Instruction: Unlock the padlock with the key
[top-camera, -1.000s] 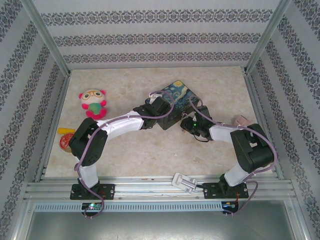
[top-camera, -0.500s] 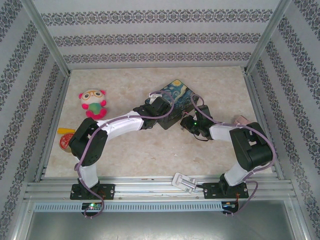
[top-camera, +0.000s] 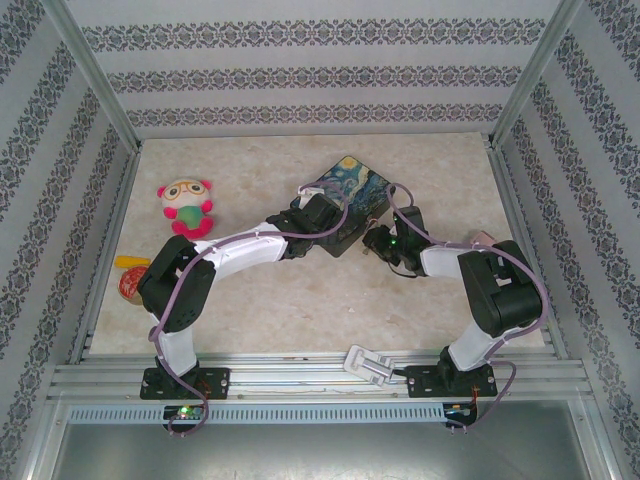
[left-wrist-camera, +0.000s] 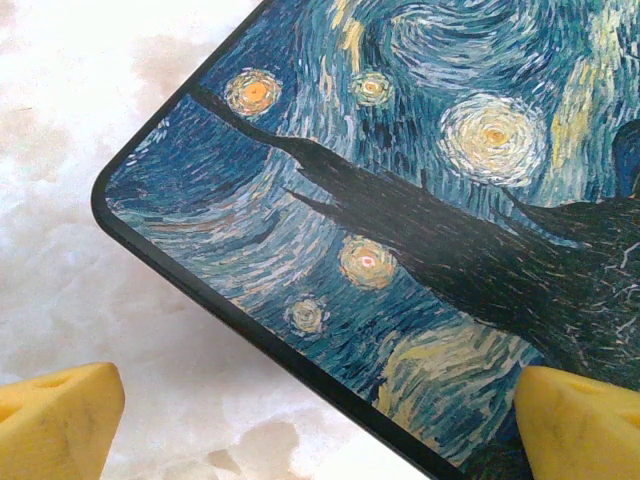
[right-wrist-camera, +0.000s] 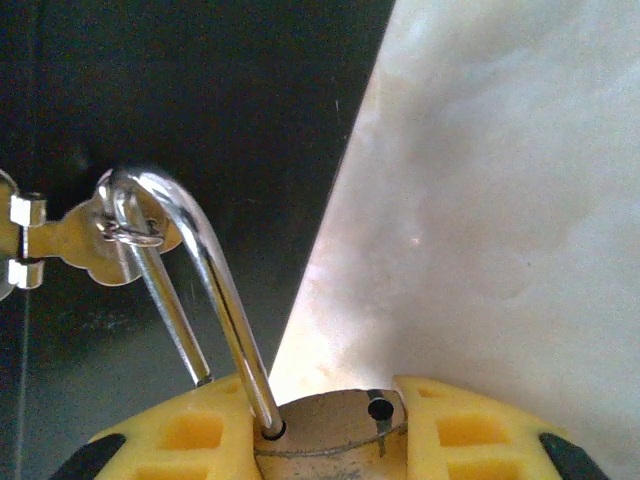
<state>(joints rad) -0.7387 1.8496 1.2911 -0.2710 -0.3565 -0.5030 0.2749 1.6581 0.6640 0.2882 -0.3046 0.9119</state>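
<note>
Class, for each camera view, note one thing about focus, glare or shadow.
Right wrist view: the padlock shows bright glare streaks along its shackle, the box behind it is nearly black, the table soft and washed out. Left wrist view: box lid sharp, yellow fingertips soft-edged. Top view: even light, faint shadows under the arms.

Both the left arm and the right arm have black joint housings and white link covers. A thin purple cable loops along each. The left gripper and the right gripper have yellow fingers. The right ones have square pockets moulded in.
</note>
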